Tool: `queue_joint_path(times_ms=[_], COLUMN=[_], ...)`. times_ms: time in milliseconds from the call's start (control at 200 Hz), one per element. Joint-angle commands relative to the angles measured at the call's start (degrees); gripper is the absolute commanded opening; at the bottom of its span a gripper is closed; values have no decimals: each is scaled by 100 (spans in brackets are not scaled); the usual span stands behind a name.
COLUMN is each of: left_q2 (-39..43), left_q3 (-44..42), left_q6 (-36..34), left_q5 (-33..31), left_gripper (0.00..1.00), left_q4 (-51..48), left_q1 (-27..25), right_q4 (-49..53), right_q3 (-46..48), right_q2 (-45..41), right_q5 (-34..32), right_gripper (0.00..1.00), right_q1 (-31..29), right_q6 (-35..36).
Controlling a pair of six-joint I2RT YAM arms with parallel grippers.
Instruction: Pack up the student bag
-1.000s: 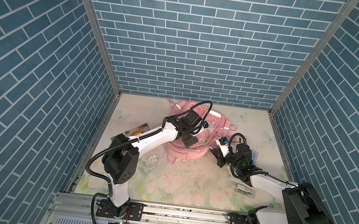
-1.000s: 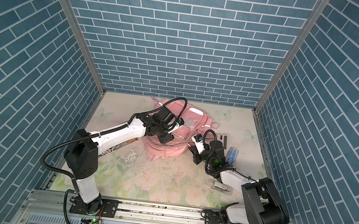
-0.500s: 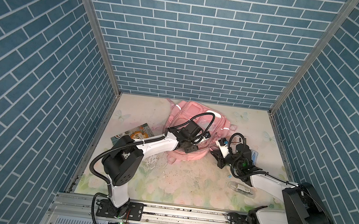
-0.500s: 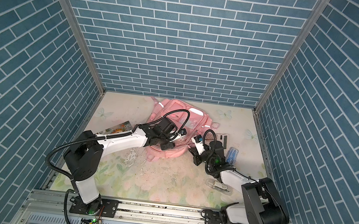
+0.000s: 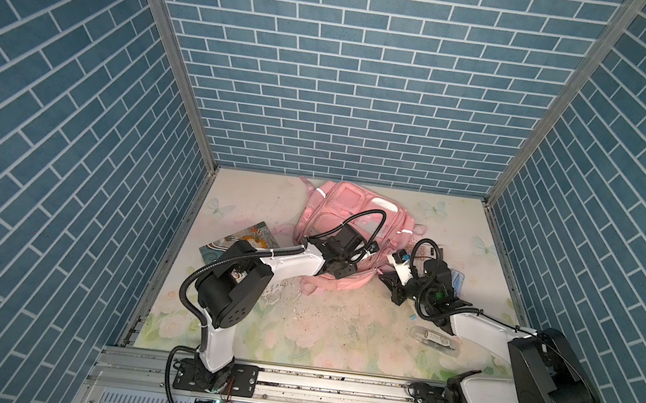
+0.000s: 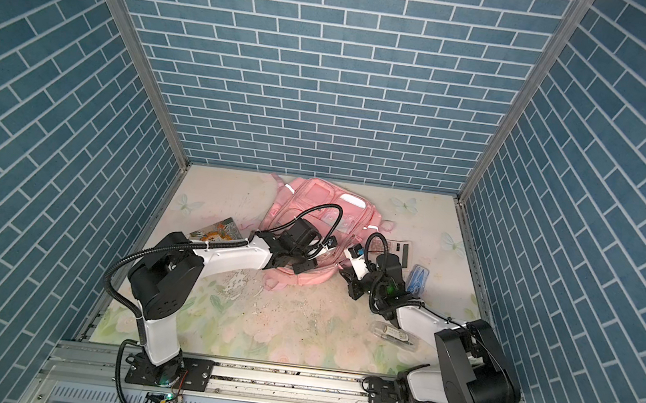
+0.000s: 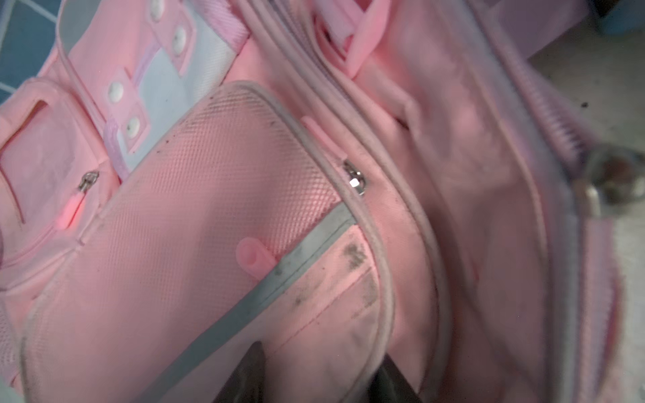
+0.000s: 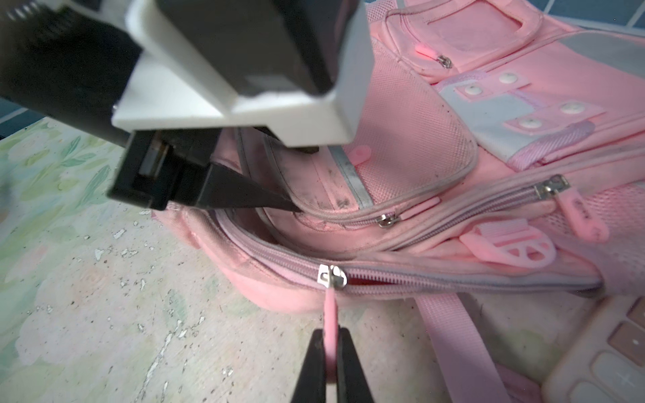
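Left gripper (image 8: pixel 302 179) moving down-frame since a second ago, from mid-bag to the near edge of the student bag (image 5: pixel 340 202); book (image 5: pixel 243 239) at left now showing more.
Bag lying in the upper middle of both top views on the floral table (image 5: pixel 317 336). Left fingers (image 7: pixel 251 370) straddling the lower edge of the front pocket (image 7: pixel 195 209); cannot tell if they are pinching it. Right gripper (image 8: pixel 331 336) clamping the pink zipper pull (image 8: pixel 330 308) of the main zip, lower centre of the right wrist view. Calculator (image 8: pixel 607 352) sitting lower right there, near a strap (image 8: pixel 450 335). Embossed marks on a pink pull tab (image 8: pixel 584 219) too blurred to read.
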State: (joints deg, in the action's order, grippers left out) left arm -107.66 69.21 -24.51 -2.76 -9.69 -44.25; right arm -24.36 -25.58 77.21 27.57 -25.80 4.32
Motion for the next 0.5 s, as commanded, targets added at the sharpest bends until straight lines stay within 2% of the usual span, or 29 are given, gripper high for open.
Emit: queue_joint_path(times_ms=[0,60,125,280,420,495], left_q2=[-233,-184,-77,309,727,969], left_q3=[205,308,433,748,1012,994], left_q6=[314,608,1022,2124,3064,3533], left_q5=[-218,-357,-584,-653,-419,-48], left_gripper=[2,0,0,0,0,0], left_q4=[-68,-137,-255,-742,-1189,-1103], left_q1=[-21,-26,-23,-3,91,184], right_q4=[202,335,438,860,1330,1307], right_q3=[-193,-175,-142,-327,-687,-688], right_q2=[-292,-430,-616,-932,-1188,-1431], right_q5=[66,-66,-488,-1182,-1259,-969], right_gripper=[0,0,0,0,0,0], right_q1=[-5,-5,-8,4,8,12], right_q6=[146,131,-34,-183,-21,238])
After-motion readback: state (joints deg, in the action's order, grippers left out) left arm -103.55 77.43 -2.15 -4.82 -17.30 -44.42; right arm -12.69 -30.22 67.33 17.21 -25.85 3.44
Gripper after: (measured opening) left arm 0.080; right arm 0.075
